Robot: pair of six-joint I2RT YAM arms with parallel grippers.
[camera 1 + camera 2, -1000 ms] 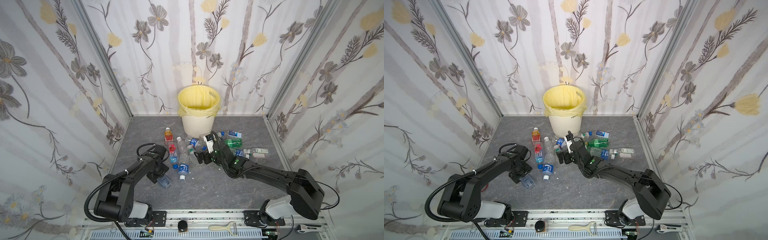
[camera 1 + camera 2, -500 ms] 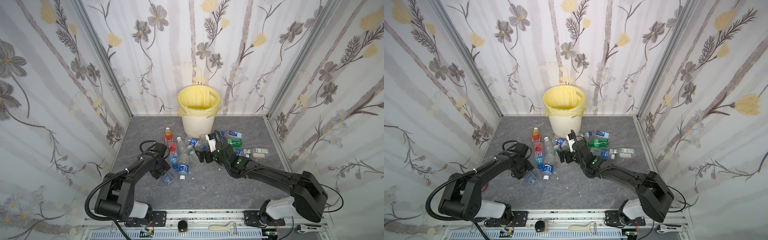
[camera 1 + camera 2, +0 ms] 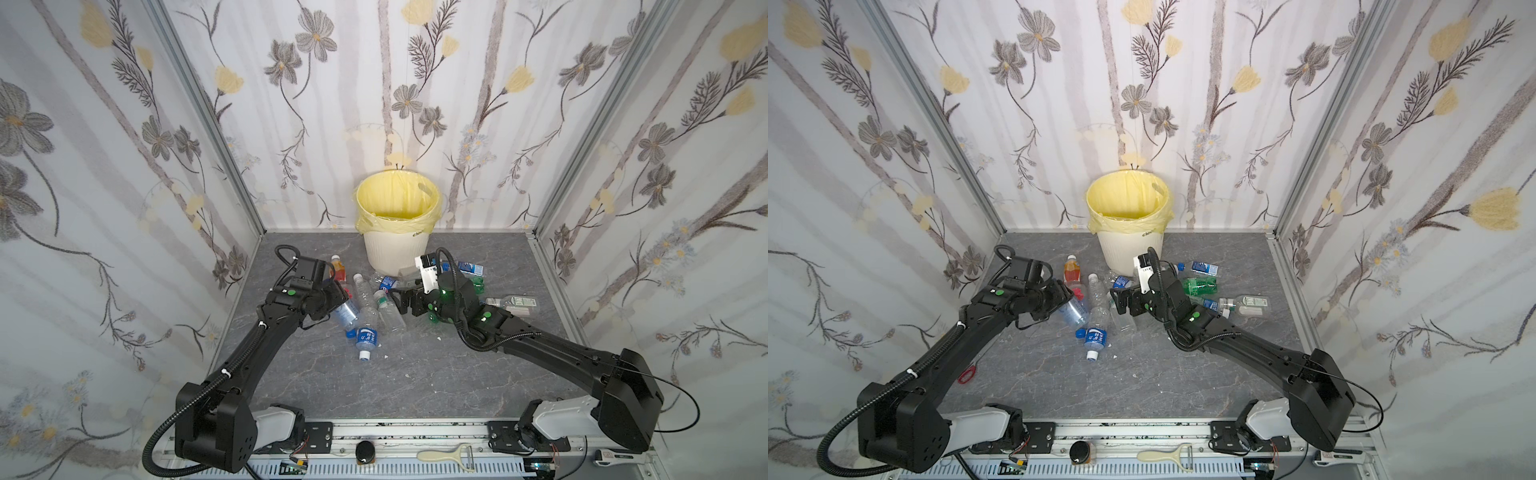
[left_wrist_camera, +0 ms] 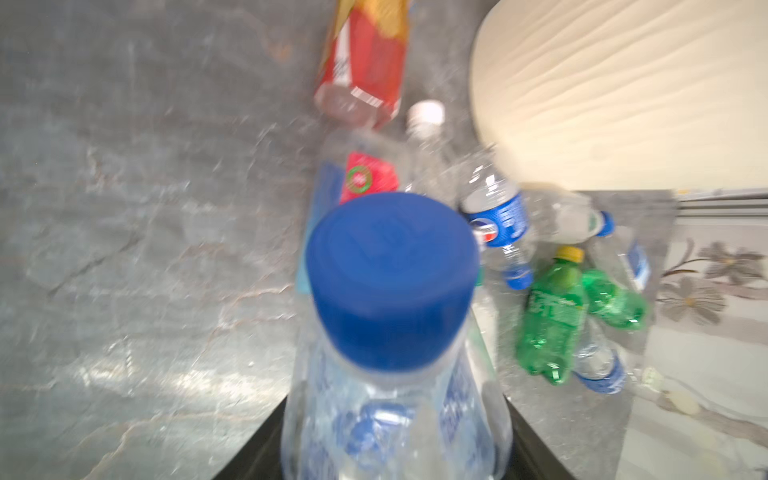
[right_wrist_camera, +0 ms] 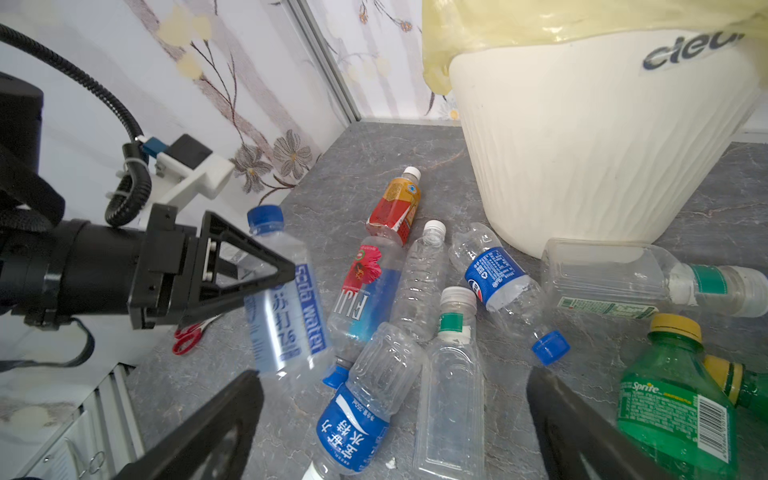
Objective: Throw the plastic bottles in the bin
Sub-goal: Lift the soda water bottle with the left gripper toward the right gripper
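My left gripper (image 3: 340, 306) is shut on a clear soda-water bottle (image 5: 286, 316) with a blue cap (image 4: 392, 278), held tilted just above the floor. The bin (image 3: 395, 249) stands against the back wall, lined with a yellow bag. Several plastic bottles lie in front of it: an orange-red one (image 5: 395, 208), a blue-labelled one (image 5: 357, 432), clear ones (image 5: 451, 374) and green ones (image 5: 677, 399). My right gripper (image 5: 390, 432) hangs open low over the clear bottles, its fingers (image 3: 402, 300) apart and holding nothing.
Red-handled scissors (image 3: 967, 374) lie on the grey floor by the left arm. A larger clear bottle (image 5: 623, 282) rests against the bin's foot. Flowered walls close in on three sides. A peeler (image 3: 446, 455) sits on the front rail.
The left gripper has lifted the soda-water bottle off the floor and carried it back and right toward the pile. The right gripper has edged slightly toward the bin, still open.
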